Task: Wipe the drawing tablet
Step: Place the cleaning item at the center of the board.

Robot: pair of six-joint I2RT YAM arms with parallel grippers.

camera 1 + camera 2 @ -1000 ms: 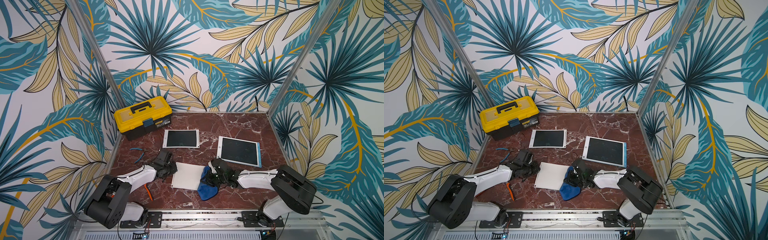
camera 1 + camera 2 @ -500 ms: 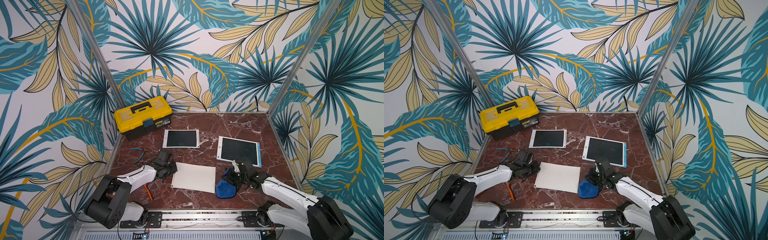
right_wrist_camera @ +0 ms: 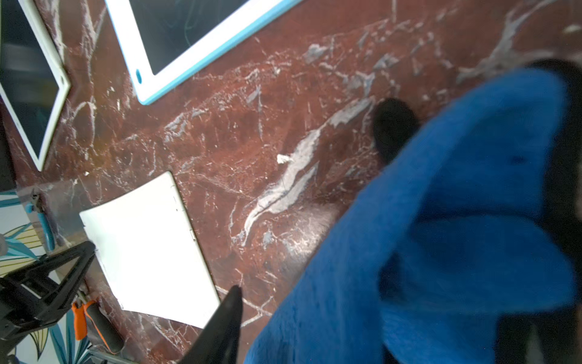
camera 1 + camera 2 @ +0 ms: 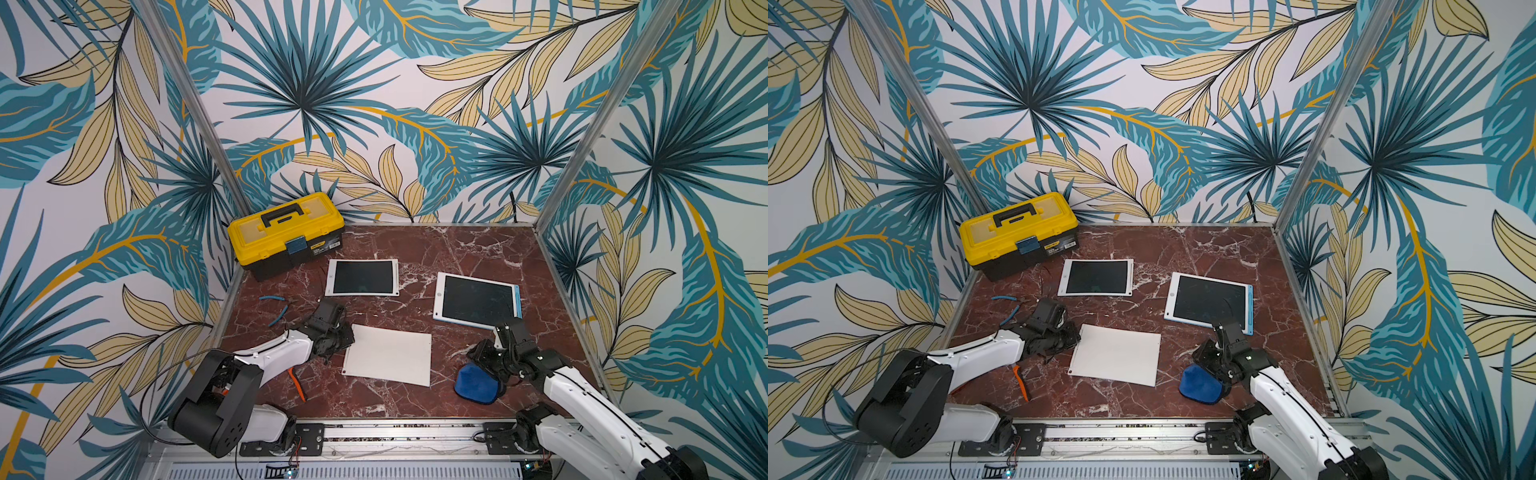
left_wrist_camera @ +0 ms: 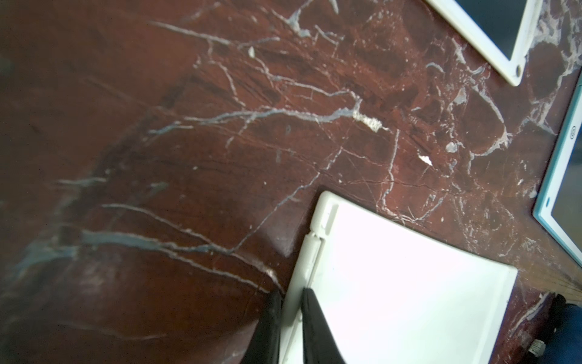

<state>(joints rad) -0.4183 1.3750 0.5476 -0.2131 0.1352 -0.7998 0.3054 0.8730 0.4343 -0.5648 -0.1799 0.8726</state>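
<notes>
A white drawing tablet (image 4: 388, 355) (image 4: 1117, 353) lies on the marble table with its plain white side up. My left gripper (image 4: 348, 337) (image 5: 291, 294) is shut on its left edge, one finger on each side of the rim. A blue cloth (image 4: 476, 382) (image 4: 1200, 384) (image 3: 441, 236) lies bunched on the table to the right of that tablet, clear of it. My right gripper (image 4: 478, 365) hangs over the cloth with its jaws apart. One of its fingers (image 3: 226, 321) stands clear of the cloth, and the cloth hides the other.
Two more tablets lie screen up further back, a white-framed one (image 4: 361, 277) and a blue-edged one (image 4: 476, 301). A yellow toolbox (image 4: 286, 232) stands at the back left. Blue-handled pliers (image 4: 276, 307) and an orange-handled tool (image 4: 297, 384) lie by the left arm.
My right arm carried the blue cloth to the right, off the white tablet's right edge, and its jaws have opened. The left gripper has kept its hold.
</notes>
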